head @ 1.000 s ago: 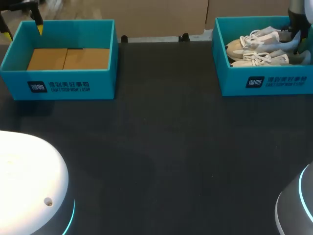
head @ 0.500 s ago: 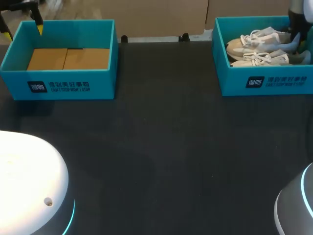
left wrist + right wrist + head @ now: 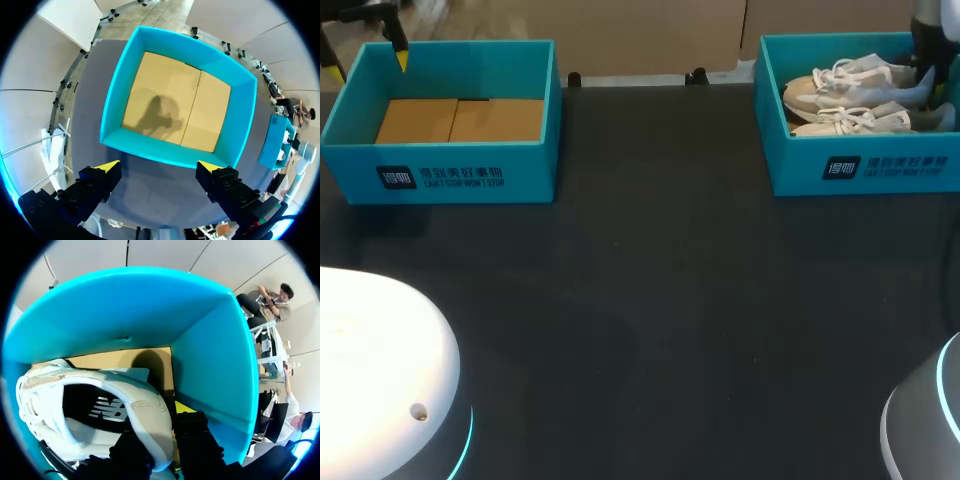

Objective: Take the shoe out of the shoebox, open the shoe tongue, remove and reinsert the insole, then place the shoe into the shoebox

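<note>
Mostly the right gripper (image 3: 159, 429) is staying out of sight from overhead: the right arm (image 3: 932, 45) is coming down over the back corner of the right shoebox (image 3: 860, 165) and blocking everything below it. From the wrist, only one yellow tip is peeking out, beside the blue wall. The other finger is sinking into the shoe's opening, with its tip hidden.

The shoe (image 3: 100, 410), a pale laced trainer, is lying in that box with its heel toward the gripper. The padded heel wall is sitting between the two dark fingers, one inside the collar and one outside, and both seem to be pressing on it, so the fingers are narrowed to a pinch on the heel. From overhead it seems to be the rear shoe of the pair, though the arm is covering the exact spot. A second shoe (image 3: 850, 121) is lying just in front of it, nearer the front wall, toe pointing the same way.

Across the dark table (image 3: 650, 280), well apart, the left shoebox (image 3: 460, 175) is holding nothing but its brown cardboard floor (image 3: 175, 105). The left gripper (image 3: 159, 167) is hanging above that box's rim with its fingers spread wide and nothing between them.
</note>
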